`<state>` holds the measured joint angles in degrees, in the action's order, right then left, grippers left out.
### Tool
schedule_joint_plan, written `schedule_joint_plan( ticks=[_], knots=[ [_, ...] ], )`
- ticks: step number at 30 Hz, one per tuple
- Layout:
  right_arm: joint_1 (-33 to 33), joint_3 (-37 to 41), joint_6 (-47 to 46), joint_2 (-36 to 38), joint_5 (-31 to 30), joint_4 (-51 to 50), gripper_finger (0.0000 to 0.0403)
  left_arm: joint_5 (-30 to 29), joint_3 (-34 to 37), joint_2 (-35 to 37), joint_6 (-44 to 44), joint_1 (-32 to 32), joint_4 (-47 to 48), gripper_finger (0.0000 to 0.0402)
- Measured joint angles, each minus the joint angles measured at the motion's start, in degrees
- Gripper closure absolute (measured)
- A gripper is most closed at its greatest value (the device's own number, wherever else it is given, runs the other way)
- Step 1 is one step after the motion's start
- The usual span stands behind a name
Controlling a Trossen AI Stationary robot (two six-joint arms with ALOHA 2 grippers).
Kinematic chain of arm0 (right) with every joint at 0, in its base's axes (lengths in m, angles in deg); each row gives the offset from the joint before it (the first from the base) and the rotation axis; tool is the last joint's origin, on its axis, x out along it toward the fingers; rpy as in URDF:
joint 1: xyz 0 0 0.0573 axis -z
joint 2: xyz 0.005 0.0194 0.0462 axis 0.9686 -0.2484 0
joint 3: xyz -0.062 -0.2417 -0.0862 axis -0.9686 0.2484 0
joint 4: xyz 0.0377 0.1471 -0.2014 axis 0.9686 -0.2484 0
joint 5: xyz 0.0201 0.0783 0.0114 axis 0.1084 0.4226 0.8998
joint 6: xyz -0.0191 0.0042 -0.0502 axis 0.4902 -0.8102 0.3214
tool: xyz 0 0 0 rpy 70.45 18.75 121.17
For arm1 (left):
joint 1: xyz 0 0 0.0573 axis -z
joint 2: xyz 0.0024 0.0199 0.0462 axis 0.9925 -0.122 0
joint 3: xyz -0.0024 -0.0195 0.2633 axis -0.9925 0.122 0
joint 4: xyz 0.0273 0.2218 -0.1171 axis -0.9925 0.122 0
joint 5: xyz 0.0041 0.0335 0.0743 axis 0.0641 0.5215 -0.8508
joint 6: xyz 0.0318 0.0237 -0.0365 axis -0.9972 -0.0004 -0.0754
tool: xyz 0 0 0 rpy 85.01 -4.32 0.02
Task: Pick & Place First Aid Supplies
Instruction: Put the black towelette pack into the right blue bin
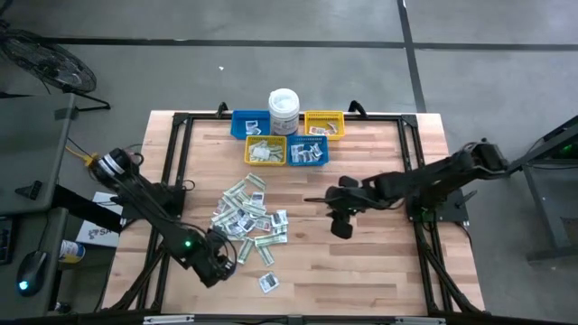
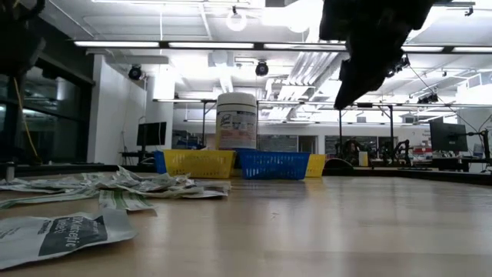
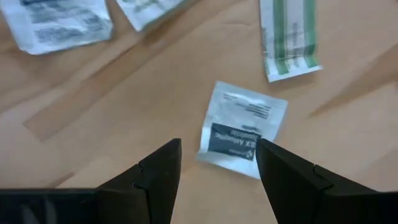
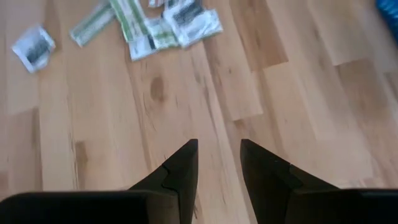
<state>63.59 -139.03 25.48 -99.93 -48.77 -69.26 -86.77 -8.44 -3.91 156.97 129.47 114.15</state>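
From above, the whole bench [image 1: 361, 262] shows at once: the first aid supplies [image 1: 246, 217] lie in a loose heap left of centre, and one white square packet [image 1: 268, 283] sits apart from the heap, closer to the near edge. The left gripper [image 1: 219, 262] hangs low near the near-left part of the bench, just beside the heap's near end. The right gripper [image 1: 341, 221] hovers over bare wood right of centre, well apart from the packets.

The left wrist view adds what the overhead cannot: the jaws stand about half open with nothing between them, and that lone packet [image 3: 241, 129], white with a dark printed band, lies flat on the wood just ahead of the fingertips, a green-and-white strip [image 3: 287, 37] beyond it. The right wrist view shows its jaws at a narrow gap, empty, over plain boards, with the heap's edge [image 4: 165, 25] farther off.

Along the far edge stand four small bins, a blue bin [image 1: 250, 124] and a yellow bin [image 1: 324, 125] behind, a second yellow bin [image 1: 265, 150] and a second blue bin [image 1: 308, 151] in front, some holding packets, with a white lidded tub [image 1: 284, 111] between the back pair.

The low view shows the tub [image 2: 237, 121] rising behind the bins, and a dark arm [image 2: 373, 46] hanging well above the wood.
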Motion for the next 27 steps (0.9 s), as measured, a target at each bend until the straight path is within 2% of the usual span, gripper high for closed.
schedule_joint_plan(
  ticks=[6, 15, 19, 27],
  knots=[
    [-1.83, 2.58, -3.18, 4.33, -2.10, 1.14, 0.0289, 3.25, 0.02, -3.93, 1.89, 0.03, -0.37, 0.0196],
    [-3.43, 2.63, -4.25, 4.86, -4.65, 1.14, 0.0289, 4.54, -0.13, -7.68, -0.07, 0.02, -3.21, 0.0202],
    [-3.44, 2.63, -4.25, 4.86, -4.99, 1.16, 0.0289, 5.41, -0.22, -9.04, -0.06, 0.02, -3.21, 0.0240],
    [-3.44, 2.63, -4.12, 4.86, -5.01, 1.12, 0.0289, 5.91, -0.22, -9.51, 0.44, 0.02, -4.56, 0.0355]
  ],
)
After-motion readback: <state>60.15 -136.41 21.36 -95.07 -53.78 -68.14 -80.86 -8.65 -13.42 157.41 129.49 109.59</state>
